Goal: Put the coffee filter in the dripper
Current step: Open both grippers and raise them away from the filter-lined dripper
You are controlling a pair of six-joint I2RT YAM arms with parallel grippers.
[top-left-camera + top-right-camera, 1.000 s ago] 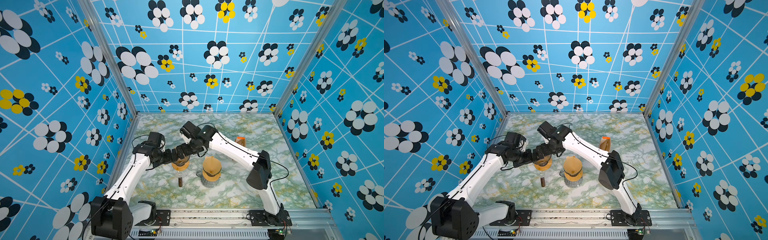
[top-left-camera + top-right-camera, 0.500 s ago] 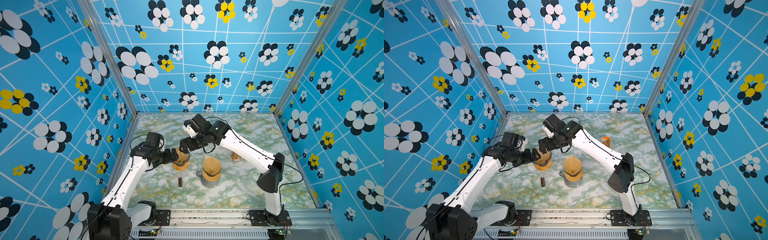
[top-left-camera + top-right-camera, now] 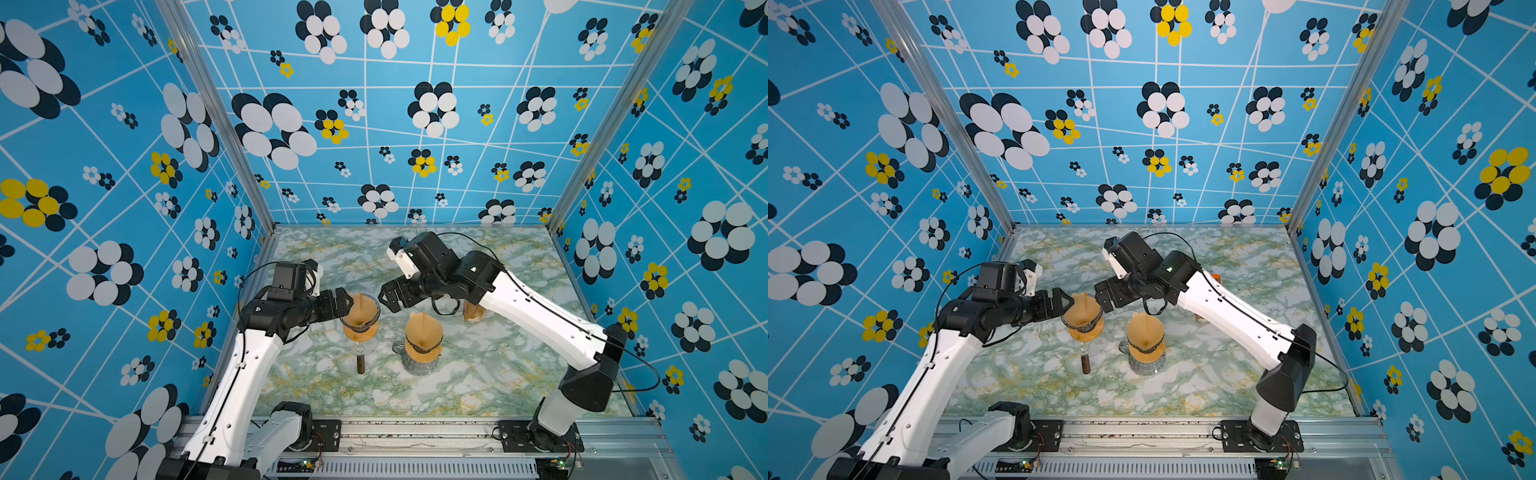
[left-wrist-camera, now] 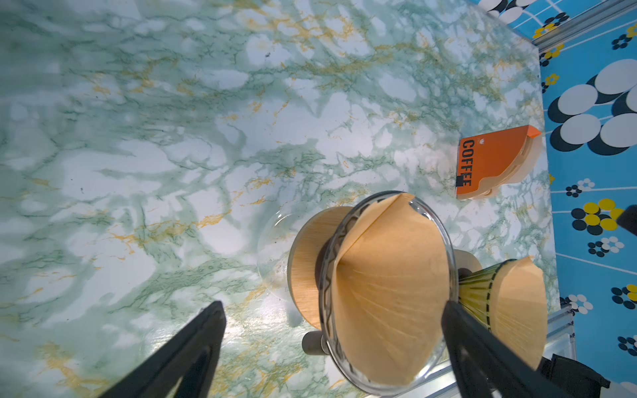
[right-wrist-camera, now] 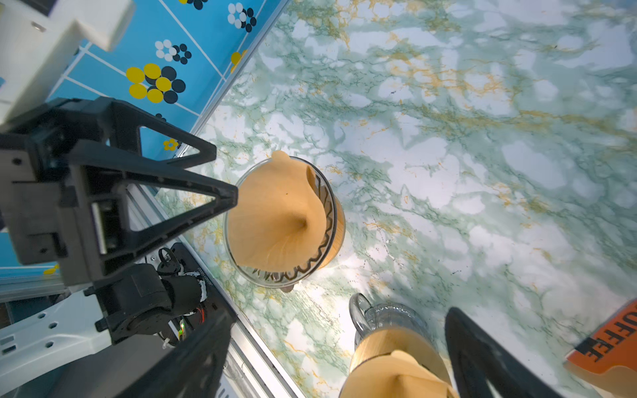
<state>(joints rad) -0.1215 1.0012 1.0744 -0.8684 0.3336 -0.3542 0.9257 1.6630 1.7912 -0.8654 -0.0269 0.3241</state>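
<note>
A glass dripper [image 3: 360, 335] [image 4: 450, 241] on a wooden collar stands left of centre, and the brown paper coffee filter [image 3: 360, 316] [image 3: 1081, 313] [image 4: 389, 282] [image 5: 275, 220] sits inside it as a cone. My left gripper [image 3: 347, 305] [image 3: 1065, 305] [image 4: 334, 344] [image 5: 224, 174] is open at the dripper's left rim; in the left wrist view the cone lies between its spread fingers, and none visibly presses it. My right gripper [image 3: 388, 299] [image 3: 1102, 297] [image 5: 337, 348] is open and empty, just right of the dripper and apart from it.
A second dripper with its own filter [image 3: 423, 338] [image 3: 1144, 332] [image 4: 517, 303] [image 5: 396, 372] sits on a glass server at centre. An orange COFFEE filter holder [image 3: 473, 312] [image 4: 489, 162] [image 5: 606, 337] stands behind my right arm. Blue patterned walls enclose the marble table [image 3: 498, 374].
My right gripper has drawn back from over the left dripper, up and to the right, leaving the filter in it. The left gripper has risen to the dripper's left rim.
</note>
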